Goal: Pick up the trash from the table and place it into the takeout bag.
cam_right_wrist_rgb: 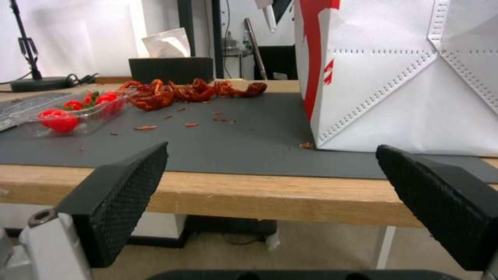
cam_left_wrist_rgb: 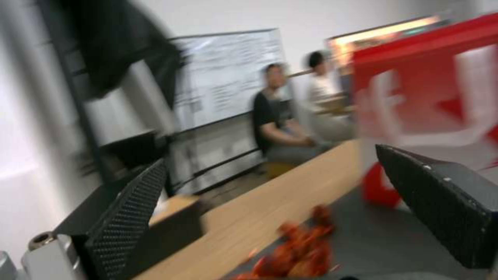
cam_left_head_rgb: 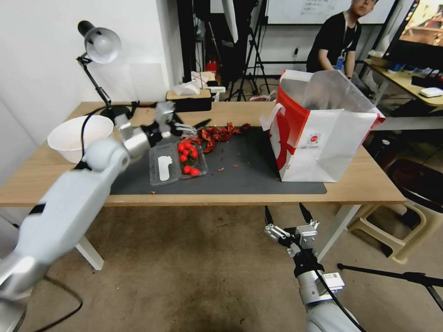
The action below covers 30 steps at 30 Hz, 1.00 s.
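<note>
Most trash is still out: a bowl (cam_left_head_rgb: 74, 136) at the table's (cam_left_head_rgb: 240, 196) left edge, a tomato tray (cam_left_head_rgb: 177, 162) and red scraps (cam_left_head_rgb: 217, 133) mid-mat. Left gripper (cam_left_head_rgb: 191, 128) hangs released over the scraps. Bag (cam_left_head_rgb: 323, 133) stands open, clear mat before it. Right gripper (cam_left_head_rgb: 289, 216), released, waits below the front edge.

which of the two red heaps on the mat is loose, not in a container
The dark red pile of scraps, lying bare on the mat toward the takeout bag. The brighter red round fruits sit inside a clear plastic tray beside it.
</note>
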Available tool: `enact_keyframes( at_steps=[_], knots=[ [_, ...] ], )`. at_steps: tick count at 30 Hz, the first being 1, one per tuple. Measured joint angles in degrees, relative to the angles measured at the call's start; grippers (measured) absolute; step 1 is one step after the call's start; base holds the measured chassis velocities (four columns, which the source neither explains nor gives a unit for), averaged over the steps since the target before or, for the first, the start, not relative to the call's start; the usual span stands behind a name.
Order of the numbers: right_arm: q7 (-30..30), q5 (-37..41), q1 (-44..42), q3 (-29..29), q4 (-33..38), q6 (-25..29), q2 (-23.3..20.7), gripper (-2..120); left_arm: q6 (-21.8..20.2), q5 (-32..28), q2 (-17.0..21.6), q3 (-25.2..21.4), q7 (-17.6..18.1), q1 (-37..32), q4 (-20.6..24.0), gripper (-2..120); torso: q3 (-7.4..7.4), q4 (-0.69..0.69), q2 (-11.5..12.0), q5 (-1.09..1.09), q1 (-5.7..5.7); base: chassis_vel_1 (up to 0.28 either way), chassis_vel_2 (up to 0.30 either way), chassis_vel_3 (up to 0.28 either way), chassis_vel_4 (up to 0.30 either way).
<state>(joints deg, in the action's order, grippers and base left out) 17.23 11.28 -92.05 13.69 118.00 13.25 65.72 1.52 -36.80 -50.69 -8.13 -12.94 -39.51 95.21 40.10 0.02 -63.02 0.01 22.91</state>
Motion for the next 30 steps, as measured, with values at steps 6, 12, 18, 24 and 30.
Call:
enact_keyframes(
  at_steps=[6, 12, 18, 24, 30],
  knots=[
    [0.06, -0.47, -1.51, 0.81, 0.98, 0.03, 0.51, 100, -1.65, 7.50, -1.43, -1.60, 12.94, -5.22, 3.90, 100, 0.00, -0.06, 0.00, -0.01, 0.00, 0.000, 0.000, 0.000, 0.000],
    [0.04, -0.91, -3.04, 1.51, 1.94, 0.39, 0.66, 100, -5.79, 12.97, -2.95, -6.39, 21.06, -11.79, 9.51, 100, 0.00, -0.02, 0.00, 0.00, 0.00, 0.000, 0.000, 0.000, 0.000],
    [-0.01, -0.91, -3.10, 1.64, 2.11, 0.73, 0.60, 100, -6.32, 13.63, -3.47, -9.42, 23.12, -16.61, 11.73, 100, 0.00, -0.02, 0.00, -0.01, 0.00, 0.000, 0.000, 0.000, 0.000],
    [-0.49, -1.04, -3.01, 1.77, 2.12, 1.25, 0.57, 100, -6.28, 13.79, -3.90, -11.02, 23.62, -19.42, 12.71, 100, 0.00, -0.01, 0.00, 0.00, 0.00, 0.000, 0.000, 0.000, 0.000],
    [-1.33, -2.17, -2.73, 1.90, 1.79, 2.44, 0.52, 100, -5.80, 15.01, -6.31, -14.85, 24.04, -27.54, 15.68, 100, 0.00, -0.01, 0.00, -0.02, 0.00, 0.000, 0.000, 0.000, 0.000]
  ],
)
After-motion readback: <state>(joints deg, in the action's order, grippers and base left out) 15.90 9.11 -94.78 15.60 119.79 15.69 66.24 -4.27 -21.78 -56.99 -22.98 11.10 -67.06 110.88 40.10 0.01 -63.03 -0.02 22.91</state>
